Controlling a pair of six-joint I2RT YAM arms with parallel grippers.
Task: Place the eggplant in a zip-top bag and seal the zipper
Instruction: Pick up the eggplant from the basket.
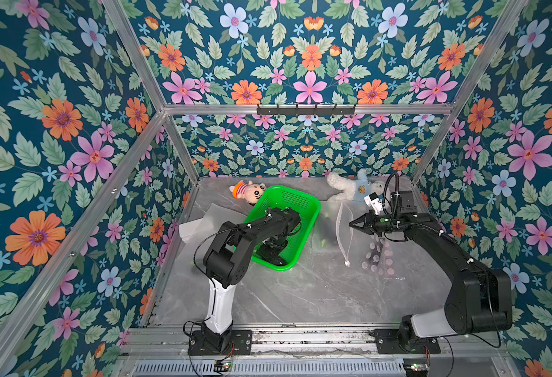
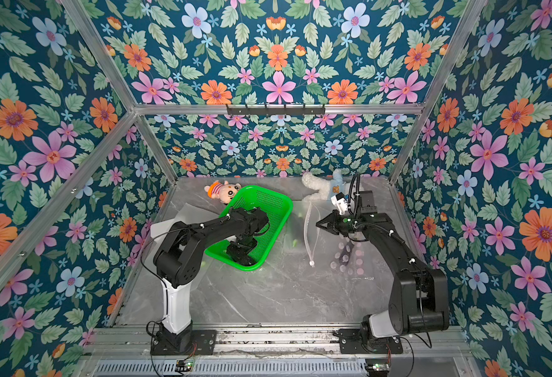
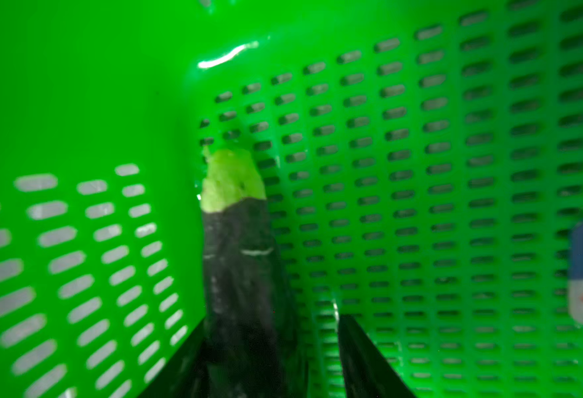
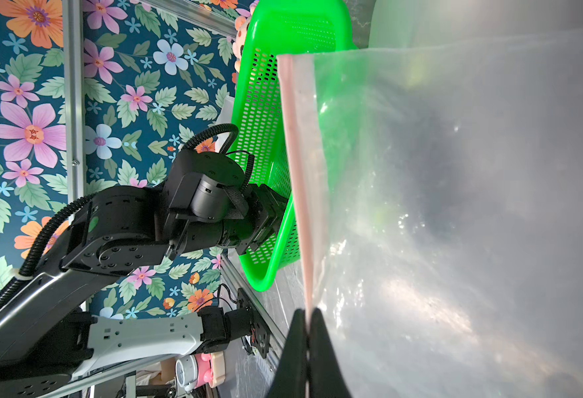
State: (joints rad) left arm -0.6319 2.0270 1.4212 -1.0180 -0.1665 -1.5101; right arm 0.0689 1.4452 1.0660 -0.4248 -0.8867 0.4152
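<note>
The eggplant (image 3: 242, 262), dark with a pale green cut end, lies in a corner of the green basket (image 3: 421, 172). My left gripper (image 3: 272, 318) reaches down into the basket (image 1: 300, 192) and straddles the eggplant. One finger touches it and a gap shows at the other finger (image 3: 359, 344). In both top views the arm hides part of the eggplant. My right gripper (image 4: 307, 312) is shut on the pink zipper (image 4: 297, 172) and holds that edge of the zip-top bag (image 1: 379, 254) off the table. The white slider (image 1: 346, 262) hangs at the strip's near end.
A striped-hat plush doll (image 1: 247, 191) lies behind the basket. A white plush bear (image 1: 349, 187) lies at the back right, close to my right wrist. White sheets (image 1: 199, 225) lie left of the basket. A small green scrap (image 1: 323, 243) sits between basket and bag.
</note>
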